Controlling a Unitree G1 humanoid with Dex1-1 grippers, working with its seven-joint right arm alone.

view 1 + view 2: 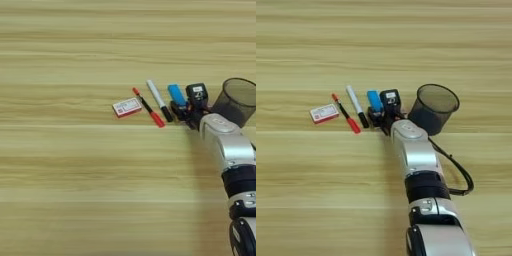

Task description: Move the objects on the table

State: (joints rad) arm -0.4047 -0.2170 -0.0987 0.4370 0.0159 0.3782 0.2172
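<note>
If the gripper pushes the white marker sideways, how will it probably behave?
The white marker looks like a slim round tube lying flat on the table, so it will probably roll rather than slide. It seems stiff and light. The red pen lies close on its left, so it may bump that.

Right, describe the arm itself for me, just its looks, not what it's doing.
The right arm has a rounded silver forearm shell, then a black band and another silver segment nearer the body. A thin black cable loops off its right side. The black hand carries a small black box with a white label.
</note>
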